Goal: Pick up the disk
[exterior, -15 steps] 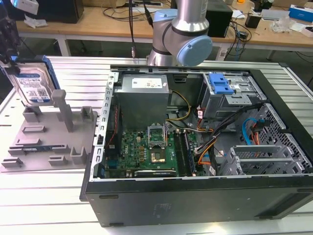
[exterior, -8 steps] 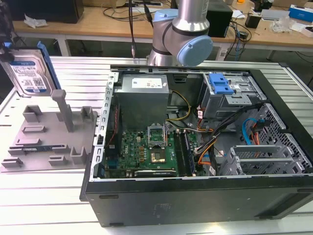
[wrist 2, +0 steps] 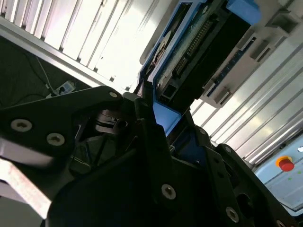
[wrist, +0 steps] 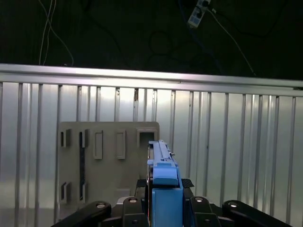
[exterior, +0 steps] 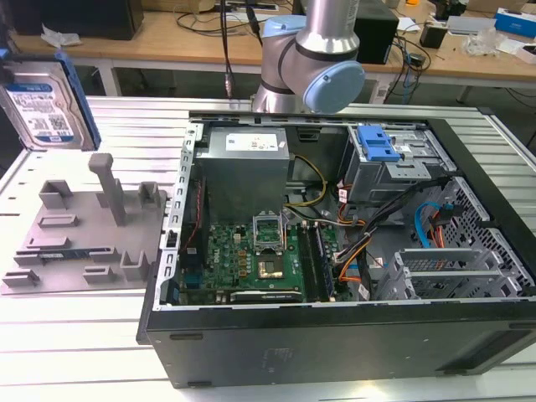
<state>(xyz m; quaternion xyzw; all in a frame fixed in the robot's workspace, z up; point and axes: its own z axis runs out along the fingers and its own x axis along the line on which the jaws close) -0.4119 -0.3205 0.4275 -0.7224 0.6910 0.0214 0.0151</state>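
step in hand: disk already lifted; it hangs in the air at the exterior view's far left, clear of the grey fixture plate and well apart from the open computer case. I judge the pick done, with only the carry in hand.

gripper: the gripper has its black fingers closed onto the disk's blue edge frame, one to each side of it; in the first wrist view the frame stands between the finger bodies.

where the disk is: above the slatted metal table, over or just beyond the fixture plate's far end; in the first wrist view the plate lies flat below the held drive.

orientation: held on edge, broad label face turned toward the exterior camera, slightly tilted.

long axis: roughly upright in the exterior view, leaning a little; it runs out away from the gripper. Connector end shows in the second wrist view, close to the fingers.

next move calls for: a firm clamp on a thin edge and a steady wrist, since the drive's weight sits out beyond the grip.
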